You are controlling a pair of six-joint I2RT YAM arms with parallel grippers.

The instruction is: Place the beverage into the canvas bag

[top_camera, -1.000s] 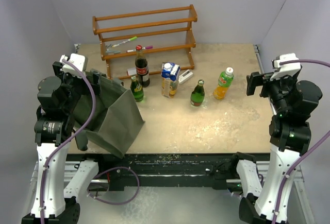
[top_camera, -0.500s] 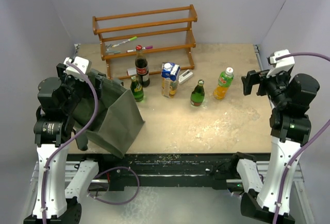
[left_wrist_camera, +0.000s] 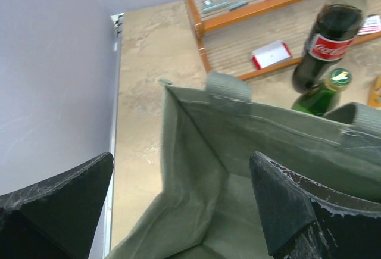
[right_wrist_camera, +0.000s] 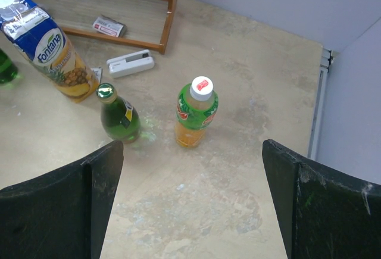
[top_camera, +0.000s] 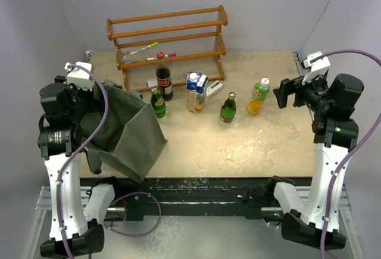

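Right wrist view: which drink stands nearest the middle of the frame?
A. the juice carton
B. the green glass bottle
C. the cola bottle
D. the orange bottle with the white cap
D: the orange bottle with the white cap stands mid-frame, while the green glass bottle is off to its left and the juice carton is at the far left edge.

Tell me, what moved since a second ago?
The right gripper swung left, toward the orange drink bottle, open and holding nothing. The left arm shifted slightly left, with the open left gripper over the mouth of the canvas bag. Nothing was grabbed or let go. The bag, the cola bottle and the juice carton stayed put.
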